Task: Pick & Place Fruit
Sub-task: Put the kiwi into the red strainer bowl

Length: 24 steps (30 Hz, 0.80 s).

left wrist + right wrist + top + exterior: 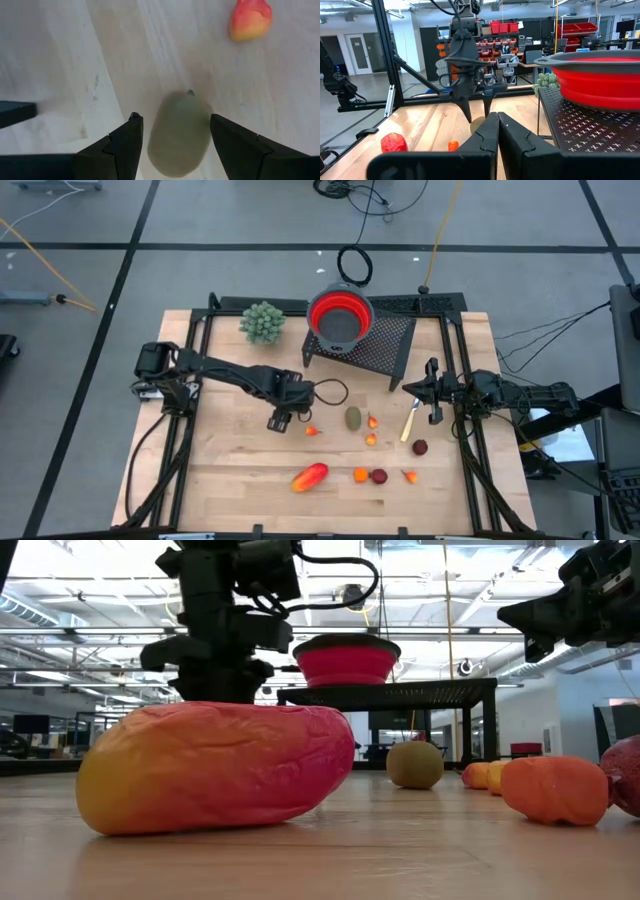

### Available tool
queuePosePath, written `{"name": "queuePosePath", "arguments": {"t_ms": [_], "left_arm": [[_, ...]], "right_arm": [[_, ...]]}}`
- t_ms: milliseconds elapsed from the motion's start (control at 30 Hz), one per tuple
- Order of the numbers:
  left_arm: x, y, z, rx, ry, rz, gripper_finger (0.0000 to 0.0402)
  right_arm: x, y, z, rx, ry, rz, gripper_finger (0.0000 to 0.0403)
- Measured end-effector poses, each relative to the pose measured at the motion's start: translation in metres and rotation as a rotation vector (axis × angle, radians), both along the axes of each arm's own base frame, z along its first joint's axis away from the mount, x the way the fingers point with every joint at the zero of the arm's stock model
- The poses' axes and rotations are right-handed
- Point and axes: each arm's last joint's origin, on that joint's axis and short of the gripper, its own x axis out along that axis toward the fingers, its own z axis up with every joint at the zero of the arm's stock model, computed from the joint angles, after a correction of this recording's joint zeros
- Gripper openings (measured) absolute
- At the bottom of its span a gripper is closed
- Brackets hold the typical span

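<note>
Task looks barely begun: no fruit seen in a container, all pieces on the desk (230, 480).

Near edge: the long red-orange piece (310, 476), then an orange bit (360, 474), a dark-red bit (379, 476) and a small red-orange bit (409, 475). Further in, a dark-red piece (420, 447), tiny orange bits (371, 439), one olive oval (353, 418).

Left end effector (172, 132) hangs just short of the olive oval, fingers spread either side, not gripping yet. Probably the first pick.

Right end effector (497, 120) waits at the desk's right side, fingers pressed together, holding nothing.

Far side: red bowl (340, 315) on a black mesh stand (385, 345). What shows of its inside looks empty; rim hides the inside in the low and right wrist views. So approx. all fruit left to move.
</note>
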Motion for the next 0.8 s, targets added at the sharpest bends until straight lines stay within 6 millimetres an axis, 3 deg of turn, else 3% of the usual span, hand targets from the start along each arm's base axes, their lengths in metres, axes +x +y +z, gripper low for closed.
{"name": "queuePosePath", "arguments": {"t_ms": [800], "left_arm": [[-0.0031, -0.0062, -0.0006, -0.006, 0.030, -0.012, 0.0232]], "right_arm": [[0.0000, 0.0000, 0.0000, 0.000, 0.000, 0.000, 0.0000]]}}
